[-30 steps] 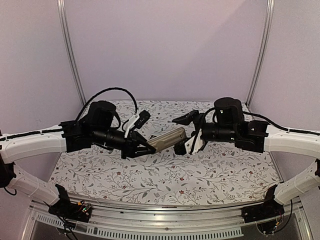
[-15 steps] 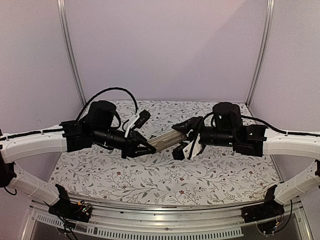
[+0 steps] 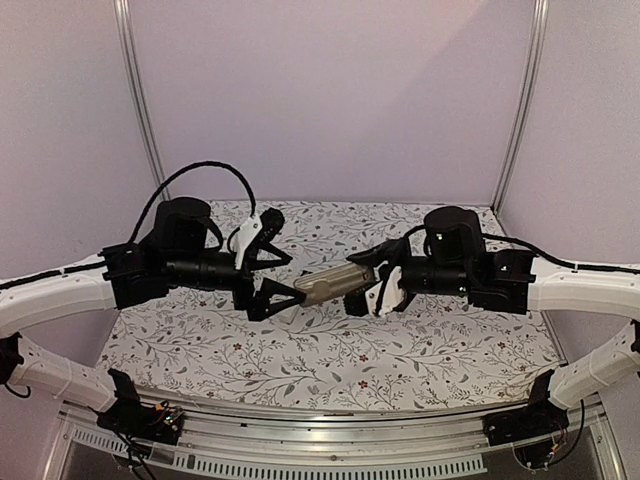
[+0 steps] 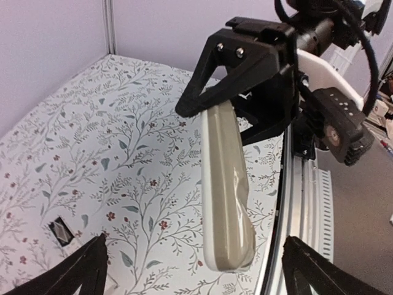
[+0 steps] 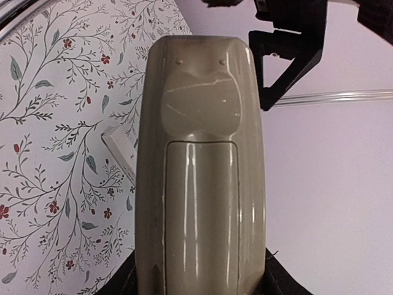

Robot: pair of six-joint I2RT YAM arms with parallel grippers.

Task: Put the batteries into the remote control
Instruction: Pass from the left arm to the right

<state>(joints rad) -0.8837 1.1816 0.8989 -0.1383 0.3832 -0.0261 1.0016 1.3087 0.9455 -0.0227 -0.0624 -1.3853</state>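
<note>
The remote control is a grey-beige bar held in the air above the table's middle. My right gripper is shut on its right end. In the right wrist view the remote's back faces the camera with its battery cover closed, and the gripper clamps its lower end. My left gripper is open, its fingers spread on either side of the remote's left tip without touching it. From the left wrist the remote hangs free between the spread fingertips. A small dark thing that looks like a battery is in view on the table.
The table wears a floral-patterned cloth. A small flat white piece lies on it under the remote, also seen as a small tag. A metal rail runs along the near edge. Purple walls close in the back and sides.
My left gripper has opened, let go of the remote and drawn back to the left. My right gripper closed on the remote's right end and now holds it alone.
</note>
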